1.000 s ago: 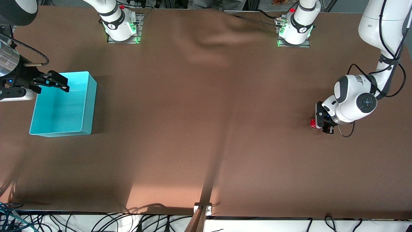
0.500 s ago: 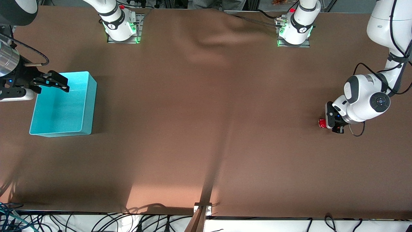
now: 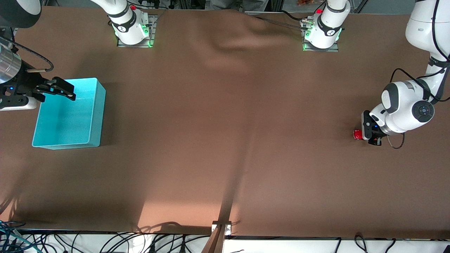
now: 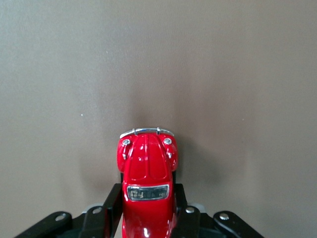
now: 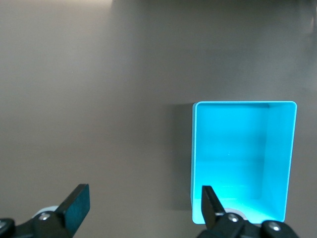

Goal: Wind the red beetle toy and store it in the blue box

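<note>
A brown cloth-covered table fills the front view, with both arm bases standing along its twelve o'clock edge. The next largest thing is the rectangular turquoise-blue plastic box with smooth walls and rounded corners; it sits open and upright toward the right arm's end of the table, at about nine o'clock from the table's middle, and nothing shows inside it in the right wrist view. The right gripper hangs over the box's rim at the box's eleven o'clock corner, its two dark fingers spread wide with nothing between them; this arm waits. At the left arm's end of the table, at roughly three o'clock from the middle and well apart from the box, the left gripper is low at the cloth, pinching the small glossy red beetle-shaped toy car. In the left wrist view the car sits lengthwise between the gripper's black fingers, which press on its two sides; its rounded hood, chrome bumper and two headlamps stick out past the fingertips, and its dark shadow lies close under its nose on the cloth.
</note>
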